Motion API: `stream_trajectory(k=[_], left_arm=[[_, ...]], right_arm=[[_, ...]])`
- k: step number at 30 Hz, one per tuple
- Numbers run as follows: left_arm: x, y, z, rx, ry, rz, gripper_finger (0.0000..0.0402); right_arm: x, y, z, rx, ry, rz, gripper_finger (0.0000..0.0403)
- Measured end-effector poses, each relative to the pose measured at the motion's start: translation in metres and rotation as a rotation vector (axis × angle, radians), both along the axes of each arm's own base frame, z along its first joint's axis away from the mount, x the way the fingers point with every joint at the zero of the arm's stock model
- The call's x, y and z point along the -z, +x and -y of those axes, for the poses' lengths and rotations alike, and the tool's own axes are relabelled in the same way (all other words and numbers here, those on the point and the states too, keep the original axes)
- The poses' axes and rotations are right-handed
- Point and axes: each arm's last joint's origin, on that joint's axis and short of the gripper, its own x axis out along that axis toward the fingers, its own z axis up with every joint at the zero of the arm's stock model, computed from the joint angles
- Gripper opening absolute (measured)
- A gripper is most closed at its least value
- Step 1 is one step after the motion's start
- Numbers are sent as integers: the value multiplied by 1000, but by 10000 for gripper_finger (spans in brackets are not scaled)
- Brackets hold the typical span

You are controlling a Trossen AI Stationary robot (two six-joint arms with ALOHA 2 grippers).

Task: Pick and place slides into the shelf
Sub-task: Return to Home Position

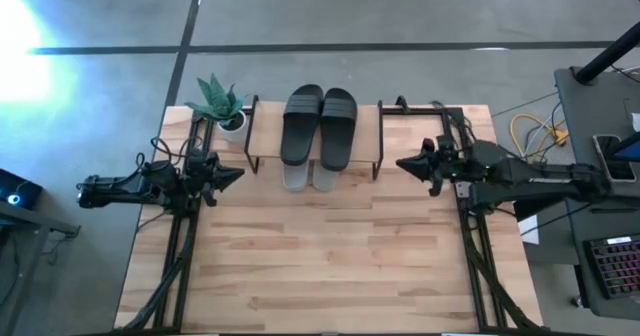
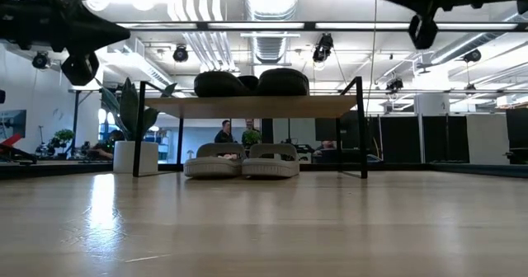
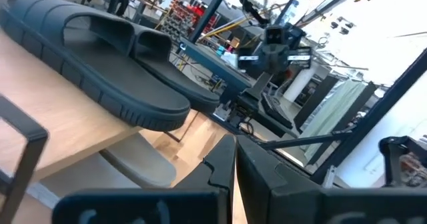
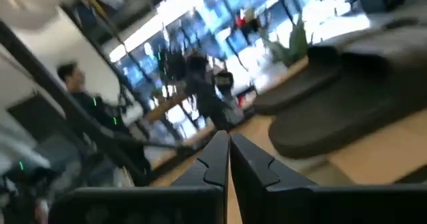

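**A:** Four slides are stowed. The left gripper (image 1: 236,174) has its fingers pressed together, carrying nothing. Just beyond it stands the potted plant (image 1: 222,106). To its right, the black pair (image 1: 318,126) lies on top of the shelf (image 1: 368,134), with the grey pair (image 1: 309,179) underneath, ends poking out.

**B:** And the right gripper (image 1: 402,163)?

**A:** Pinched closed too and empty. It hangs just right of the shelf, higher than the top board.

**B:** So what could spoil it?

**A:** A careless swing on the way out, I'd judge. The left arm could clip the plant. Either tip dipping into a shelf post could jolt the rack and shake the black pair off.
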Motion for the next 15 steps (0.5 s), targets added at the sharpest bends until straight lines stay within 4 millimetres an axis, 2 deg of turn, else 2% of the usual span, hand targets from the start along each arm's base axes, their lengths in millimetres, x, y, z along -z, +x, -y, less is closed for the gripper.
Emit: stream_trajectory(k=[2, 6, 11, 15], left_arm=[[0, 0, 0, -14, 6, -4, 0], [0, -1, -1, -18, 30, -4, 0], [-1, -2, -1, -18, 30, 5, 0], [-1, -2, -1, -18, 31, 4, 0]], right_arm=[[-2, -5, -1, 24, 12, 37, 9], [15, -15, -4, 110, 33, 54, 9], [27, -25, -10, 54, -36, 201, 9], [45, -32, -9, 87, -43, 187, 9]])
